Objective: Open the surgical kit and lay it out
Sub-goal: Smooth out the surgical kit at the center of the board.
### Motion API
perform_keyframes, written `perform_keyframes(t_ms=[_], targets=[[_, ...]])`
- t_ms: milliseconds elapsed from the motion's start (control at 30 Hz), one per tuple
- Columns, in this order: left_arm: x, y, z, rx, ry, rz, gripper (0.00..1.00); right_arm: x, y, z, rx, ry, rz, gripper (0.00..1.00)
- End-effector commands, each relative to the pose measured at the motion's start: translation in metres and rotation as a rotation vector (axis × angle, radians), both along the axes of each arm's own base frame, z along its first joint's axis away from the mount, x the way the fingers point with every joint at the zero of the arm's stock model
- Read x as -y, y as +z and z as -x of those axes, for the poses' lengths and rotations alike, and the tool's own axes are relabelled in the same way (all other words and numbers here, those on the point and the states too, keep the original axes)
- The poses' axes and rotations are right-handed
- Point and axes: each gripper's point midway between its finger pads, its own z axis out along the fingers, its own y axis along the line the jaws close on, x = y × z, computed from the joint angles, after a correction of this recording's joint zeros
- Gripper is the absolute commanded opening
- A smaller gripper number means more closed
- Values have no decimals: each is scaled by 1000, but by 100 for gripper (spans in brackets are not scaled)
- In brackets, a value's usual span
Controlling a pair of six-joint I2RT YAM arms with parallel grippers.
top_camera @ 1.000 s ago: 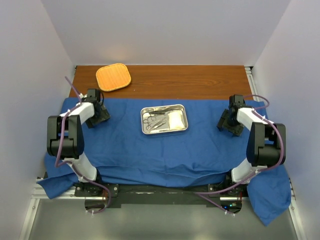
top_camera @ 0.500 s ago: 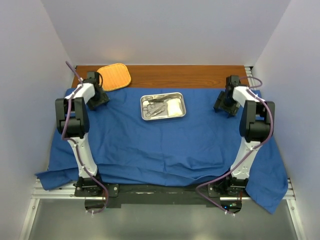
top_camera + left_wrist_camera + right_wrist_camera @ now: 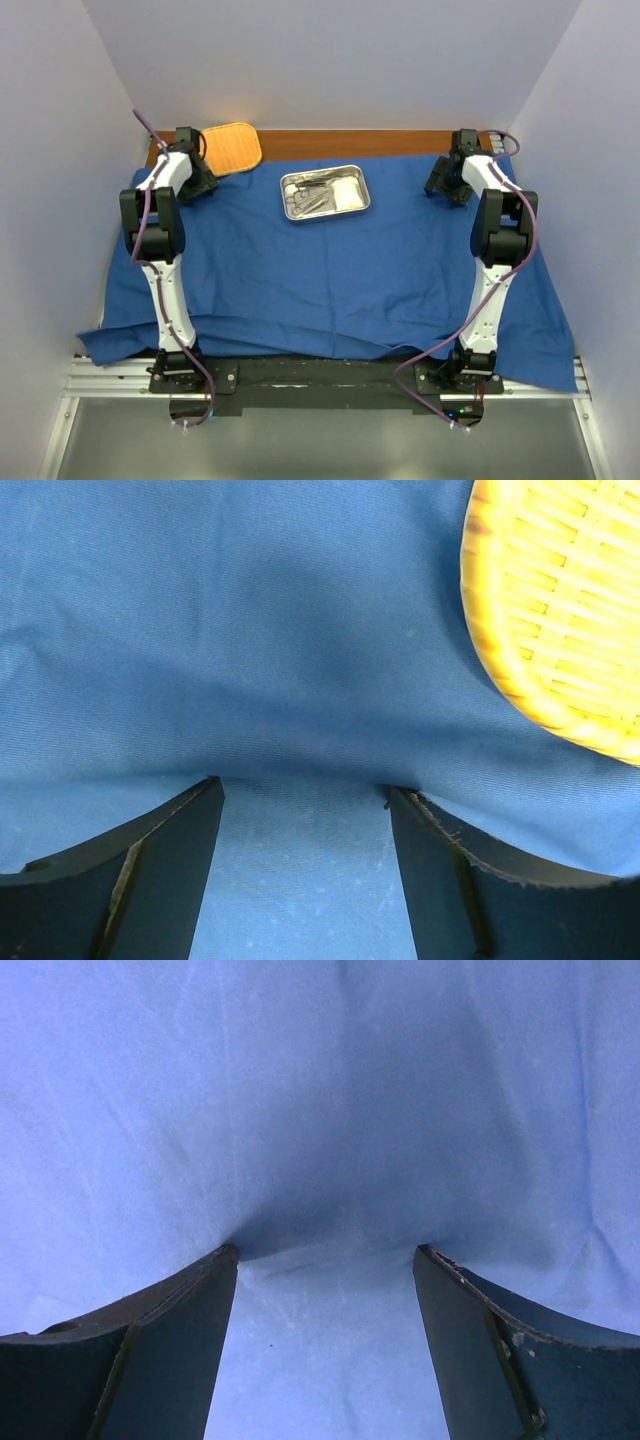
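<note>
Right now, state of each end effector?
Left end effector: open, tips on the blue cloth, nothing gripped.
Right end effector: open, tips on the cloth, nothing gripped.

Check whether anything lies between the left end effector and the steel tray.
Nothing visible does. Only blue cloth lies between the left end effector and the steel tray; the orange mat sits at the far edge, off that line.

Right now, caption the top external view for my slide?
Left end effector and right end effector at blue wrap's far corners, steel tray between.
</note>
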Motion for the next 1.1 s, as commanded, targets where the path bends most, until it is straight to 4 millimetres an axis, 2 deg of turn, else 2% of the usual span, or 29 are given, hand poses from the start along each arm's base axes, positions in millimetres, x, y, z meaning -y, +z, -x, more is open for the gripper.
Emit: perform_keyframes(t_ms=[0, 133, 167, 200, 267, 300, 367, 400, 433, 467, 500, 533, 600, 633, 700, 733, 833, 1067], targets=[[-22, -22, -3, -1, 42, -21, 75, 0, -16, -22, 67, 47, -23, 77], [-24, 7, -10, 55, 25, -29, 82, -1, 22, -32, 147, 79, -6, 78], [-23, 20, -9, 75, 21, -29, 83, 0, 41, -34, 183, 85, -1, 79], [-22, 27, -8, 85, 15, -26, 85, -1, 49, -32, 197, 94, 2, 79], [-18, 46, -1, 115, 7, -15, 88, -5, 56, -22, 204, 107, -11, 79], [-16, 51, 3, 124, 5, -11, 89, -8, 76, -18, 242, 107, -17, 80], [-10, 64, 19, 154, -4, 1, 90, -13, 71, 1, 234, 105, -26, 80], [-7, 66, 26, 157, -5, 9, 91, -15, 87, 7, 267, 106, -26, 80], [-5, 69, 39, 163, -3, 13, 91, -18, 74, 23, 231, 105, -32, 80], [-3, 69, 47, 162, -6, 16, 91, -20, 72, 31, 225, 102, -38, 80], [-1, 69, 55, 158, -10, 21, 92, -22, 83, 38, 245, 105, -36, 81], [0, 67, 70, 147, -8, 20, 92, -24, 70, 53, 209, 107, -40, 81], [1, 64, 85, 135, -3, 21, 92, -26, 65, 73, 188, 112, -40, 81], [3, 58, 100, 114, 2, 24, 92, -27, 63, 79, 181, 110, -44, 81], [8, 50, 115, 94, 6, 43, 92, -33, 51, 97, 148, 101, -80, 81], [11, 40, 129, 68, 9, 51, 92, -35, 54, 102, 153, 94, -90, 81], [14, 27, 150, 34, 9, 62, 92, -43, 46, 119, 140, 86, -131, 81], [14, 3, 175, -46, 23, 57, 92, -50, 24, 144, 66, 64, -161, 81]])
